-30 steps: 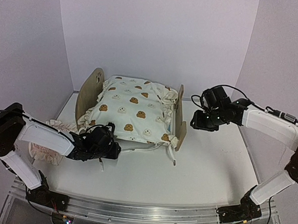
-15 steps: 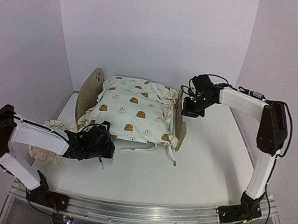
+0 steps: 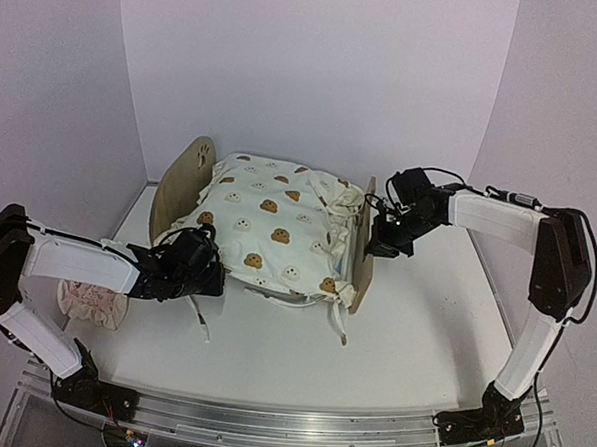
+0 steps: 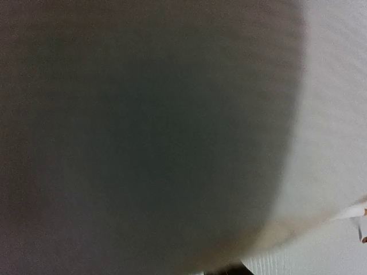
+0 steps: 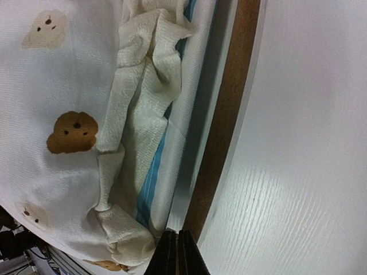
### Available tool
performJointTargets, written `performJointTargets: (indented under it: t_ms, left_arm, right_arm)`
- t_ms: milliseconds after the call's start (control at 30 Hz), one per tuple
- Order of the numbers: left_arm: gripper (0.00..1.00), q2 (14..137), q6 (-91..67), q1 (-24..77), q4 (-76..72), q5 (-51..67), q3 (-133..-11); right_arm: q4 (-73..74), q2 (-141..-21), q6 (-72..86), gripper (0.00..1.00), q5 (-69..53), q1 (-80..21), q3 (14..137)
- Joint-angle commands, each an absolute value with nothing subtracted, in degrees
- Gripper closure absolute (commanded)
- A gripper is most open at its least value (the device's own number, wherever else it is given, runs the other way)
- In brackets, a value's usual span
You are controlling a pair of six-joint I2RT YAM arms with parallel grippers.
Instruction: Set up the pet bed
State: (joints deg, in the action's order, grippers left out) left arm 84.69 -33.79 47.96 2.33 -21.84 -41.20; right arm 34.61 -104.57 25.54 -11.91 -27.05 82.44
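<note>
The pet bed, a plywood frame with a rounded headboard (image 3: 180, 182) and a low footboard (image 3: 363, 249), stands mid-table under the cream bear-print quilt (image 3: 268, 227). My right gripper (image 3: 375, 246) is at the footboard's outer face. In the right wrist view its fingers (image 5: 176, 255) are shut, and their tips touch the footboard's edge (image 5: 229, 97). The blue-and-white mattress (image 5: 150, 177) shows under the bunched quilt (image 5: 57, 86). My left gripper (image 3: 208, 277) presses into the bed's near left side at the quilt's edge. Its wrist view is a dark blur, so its jaws are hidden.
The small pinkish ruffled pillow (image 3: 92, 303) lies on the table left of the bed, beside my left arm. Quilt ties (image 3: 338, 326) trail onto the table in front of the bed. Walls close in the back and both sides.
My right gripper came down against the footboard. The bed slid and turned slightly, its foot end now nearer. My left gripper pushed in toward the bed's side, covering more of the pillow.
</note>
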Motion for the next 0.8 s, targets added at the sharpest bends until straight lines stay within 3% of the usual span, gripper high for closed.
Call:
performJointTargets:
  t_ms: [0, 267, 367, 433, 533, 767]
  left_arm:
    - [0.68, 87.1, -31.2, 45.0, 0.3, -19.6, -44.3]
    - [0.70, 88.7, -29.9, 43.8, -2.1, -19.8, -46.1]
    - [0.70, 88.6, -30.0, 43.6, -2.0, -20.7, -46.3]
    - [0.70, 87.9, -30.6, 43.6, -1.8, -20.6, -45.7]
    - [0.70, 86.3, -31.7, 43.6, -1.7, -19.6, -44.0]
    - [0.62, 82.9, -33.1, 43.6, -0.4, -17.8, -40.5]
  right_arm:
    - [38.0, -97.0, 25.9, 0.94, -16.4, -28.4, 74.3]
    - [35.1, -85.4, 28.1, 0.94, -15.2, -40.0, 59.6]
    - [34.4, -81.9, 28.4, 0.93, -17.0, -42.3, 58.2]
    - [36.2, -78.8, 27.9, 0.92, -12.0, -42.3, 58.8]
    - [40.7, -76.2, 26.1, 0.84, -3.0, -40.9, 62.5]
    - [42.4, -85.3, 24.7, 0.50, -4.3, -29.8, 76.9]
